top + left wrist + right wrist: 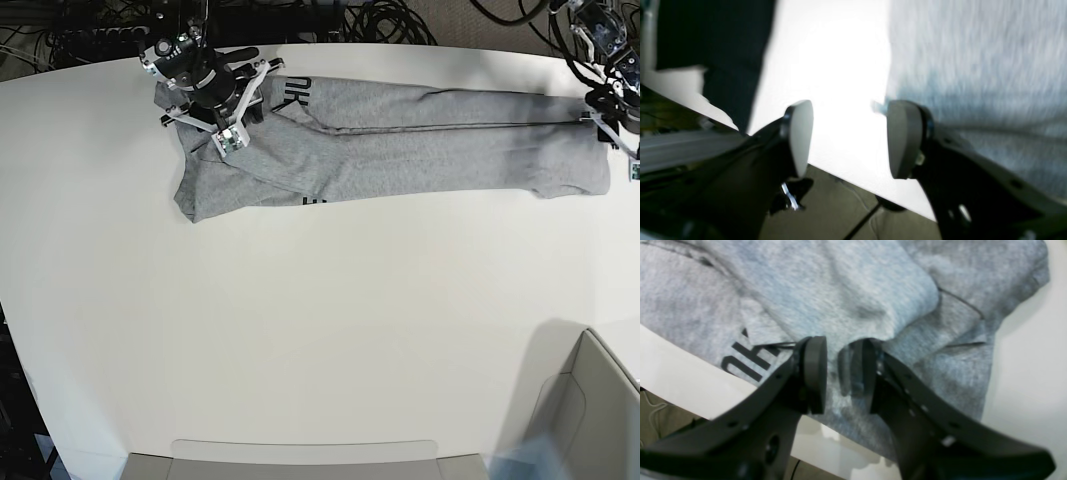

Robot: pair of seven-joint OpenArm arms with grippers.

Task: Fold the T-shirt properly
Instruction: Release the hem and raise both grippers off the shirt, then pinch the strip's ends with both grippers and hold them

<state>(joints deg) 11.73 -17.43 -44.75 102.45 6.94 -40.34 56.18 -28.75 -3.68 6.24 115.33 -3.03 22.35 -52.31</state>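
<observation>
The heather-grey T-shirt point(400, 135) lies as a long band across the far part of the white table point(300, 320), with black lettering point(750, 360) showing at one end. In the base view my right gripper point(246, 102) hovers over the shirt's left end. The right wrist view shows its jaws point(839, 373) standing apart over bunched cloth point(846, 300), gripping nothing. My left gripper point(851, 138) is at the band's right end, wide open over bare table, with the shirt's edge point(973, 66) just beside one fingertip point(903, 140).
Both grippers are close to the table's far edge point(853, 181), with floor and cables beyond it. A grey bin point(600, 400) stands at the near right corner. A flat grey tray point(300, 458) lies along the near edge.
</observation>
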